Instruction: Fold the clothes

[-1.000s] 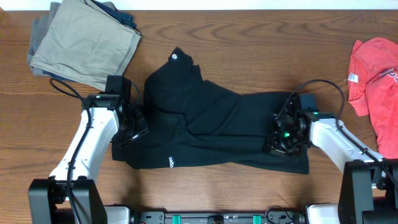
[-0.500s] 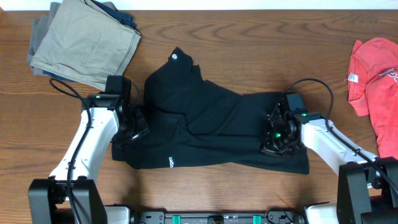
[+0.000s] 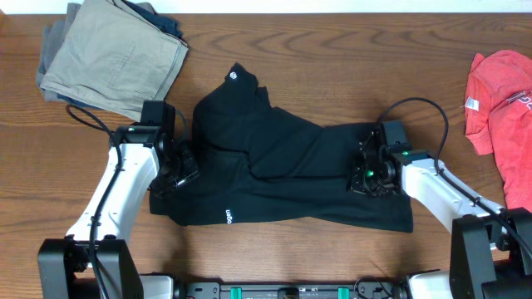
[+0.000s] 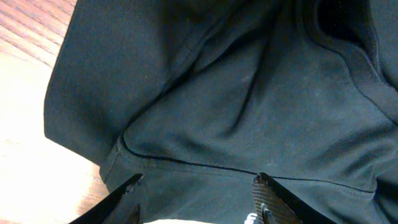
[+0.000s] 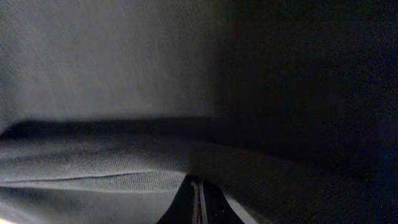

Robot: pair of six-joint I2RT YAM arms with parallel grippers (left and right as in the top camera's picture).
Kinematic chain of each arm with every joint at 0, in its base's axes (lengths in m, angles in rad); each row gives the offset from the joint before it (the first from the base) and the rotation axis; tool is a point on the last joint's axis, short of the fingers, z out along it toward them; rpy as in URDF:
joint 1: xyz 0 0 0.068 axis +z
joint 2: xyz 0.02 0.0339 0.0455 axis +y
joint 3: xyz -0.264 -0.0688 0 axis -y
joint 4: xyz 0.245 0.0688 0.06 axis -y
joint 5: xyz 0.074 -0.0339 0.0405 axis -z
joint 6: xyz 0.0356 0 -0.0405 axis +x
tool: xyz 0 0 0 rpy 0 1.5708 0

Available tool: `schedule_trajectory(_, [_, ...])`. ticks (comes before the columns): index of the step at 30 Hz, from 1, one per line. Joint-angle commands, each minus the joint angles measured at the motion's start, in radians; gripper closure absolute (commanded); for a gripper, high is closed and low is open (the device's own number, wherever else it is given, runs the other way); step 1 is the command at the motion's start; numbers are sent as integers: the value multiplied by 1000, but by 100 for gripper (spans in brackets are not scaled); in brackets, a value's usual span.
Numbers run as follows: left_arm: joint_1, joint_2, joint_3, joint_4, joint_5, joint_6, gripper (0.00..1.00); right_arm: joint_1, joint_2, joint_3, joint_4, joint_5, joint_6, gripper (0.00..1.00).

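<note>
The black clothes (image 3: 274, 166) lie spread and rumpled in the middle of the table, with a small white round logo (image 3: 233, 77) at the top corner and white lettering (image 3: 227, 218) near the front hem. My left gripper (image 3: 174, 170) hovers open over the garment's left edge; in the left wrist view its fingertips (image 4: 198, 179) straddle the black cloth (image 4: 249, 93) close to a seam. My right gripper (image 3: 363, 174) is down on the right part of the garment. In the right wrist view its jaws (image 5: 199, 182) are pressed together, with a ridge of the cloth (image 5: 124, 74) pinched and bunched at the tips.
Folded khaki trousers (image 3: 116, 58) lie at the back left, close to the left arm's wrist. A red T-shirt (image 3: 503, 100) lies at the right edge. Bare wooden table (image 3: 349, 50) shows behind the garment and in front of it (image 3: 291, 249).
My right gripper has slid a little left and back over the garment and closed on the fabric. The left arm and its open gripper have stayed put.
</note>
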Motion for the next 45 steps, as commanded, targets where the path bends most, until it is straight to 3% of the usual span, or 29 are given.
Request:
schedule_trajectory(1, [-2,-4,-6,-2,-13,10,44,11,11,-5,42,18,12,99])
schedule_trajectory(12, [-2,-4,-6,-2,-13,11,44,-7,11,18,145,47,5,99])
schedule_trajectory(19, [-2,-4,-6,-2,-14,48,44,-66,-1,240,-123,52,-77,99])
schedule_trajectory(23, [-2,-4,-6,-2,-14,48,43,-89,-3,392,-335,51,-124,88])
schedule_trajectory(25, [-2,-4,-6,0,-14,48,44,-87,-3,413,-400,51,-146,84])
schedule_trajectory(30, [-2,-4,-6,6,-14,48,44,-57,-2,349,-507,50,-158,91])
schedule_trajectory(37, [-2,-4,-6,22,-13,48,44,5,-1,121,-326,51,-96,85])
schedule_trajectory(45, [-2,-4,-11,20,-13,48,43,4,-1,11,-87,70,18,83])
